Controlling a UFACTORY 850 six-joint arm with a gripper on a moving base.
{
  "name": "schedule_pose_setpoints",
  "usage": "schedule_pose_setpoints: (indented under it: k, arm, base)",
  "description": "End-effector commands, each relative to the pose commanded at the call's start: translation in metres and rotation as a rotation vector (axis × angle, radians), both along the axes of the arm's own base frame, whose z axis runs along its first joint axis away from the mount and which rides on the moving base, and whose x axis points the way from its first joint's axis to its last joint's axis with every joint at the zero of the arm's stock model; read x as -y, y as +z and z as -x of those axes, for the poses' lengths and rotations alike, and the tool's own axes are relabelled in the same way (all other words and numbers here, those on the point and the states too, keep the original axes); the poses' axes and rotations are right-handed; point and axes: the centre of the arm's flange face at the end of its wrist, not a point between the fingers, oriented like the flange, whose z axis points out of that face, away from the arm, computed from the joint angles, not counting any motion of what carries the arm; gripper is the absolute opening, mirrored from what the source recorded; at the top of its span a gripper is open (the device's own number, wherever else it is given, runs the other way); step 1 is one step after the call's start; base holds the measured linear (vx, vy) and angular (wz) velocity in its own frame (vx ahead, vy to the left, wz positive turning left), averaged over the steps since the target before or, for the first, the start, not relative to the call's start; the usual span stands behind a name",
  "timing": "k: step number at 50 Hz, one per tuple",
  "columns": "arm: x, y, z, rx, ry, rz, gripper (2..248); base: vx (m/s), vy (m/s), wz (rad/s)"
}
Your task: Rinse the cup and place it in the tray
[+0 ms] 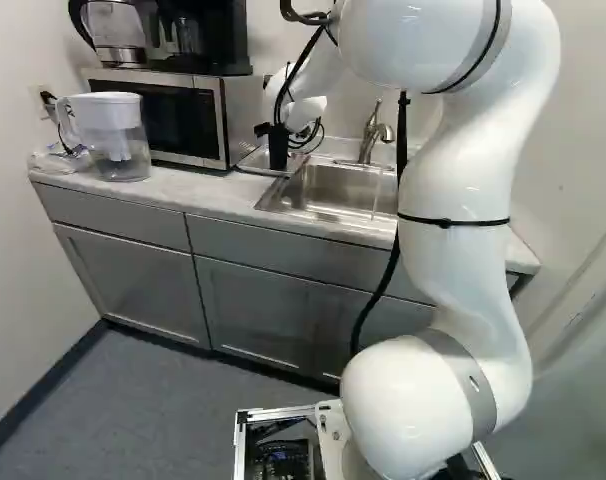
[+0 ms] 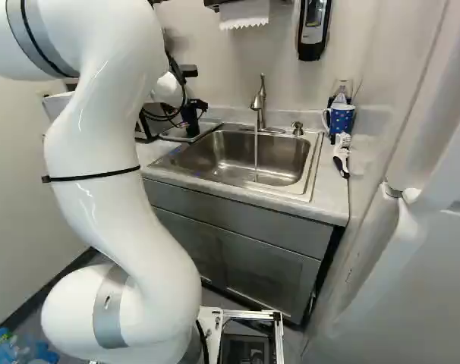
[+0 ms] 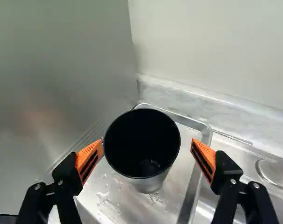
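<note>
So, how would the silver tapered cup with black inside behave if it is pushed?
The cup may tip easily, because it narrows toward its base. It could also slide a little, since water drops lie near it on the smooth metal tray.

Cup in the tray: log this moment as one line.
black-lined cup: upright in metal tray | claw: open, astride cup | faucet: running

left base: no readable text | right base: no readable text | wrist: no readable text
</note>
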Motion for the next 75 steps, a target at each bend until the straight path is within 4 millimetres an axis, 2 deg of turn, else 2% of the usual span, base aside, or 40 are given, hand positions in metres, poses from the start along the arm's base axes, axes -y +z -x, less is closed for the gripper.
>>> schedule_pose_setpoints:
  k: [51,75]
  arm:
    - [0.002,0.06,0.009,0.097,-0.001,-0.018,247]
    - [0.027,0.087,0.021,0.133,-0.031,-0.015,247]
  base:
    - [0.0,0.0,0.0]
    - [0.0,0.0,0.0]
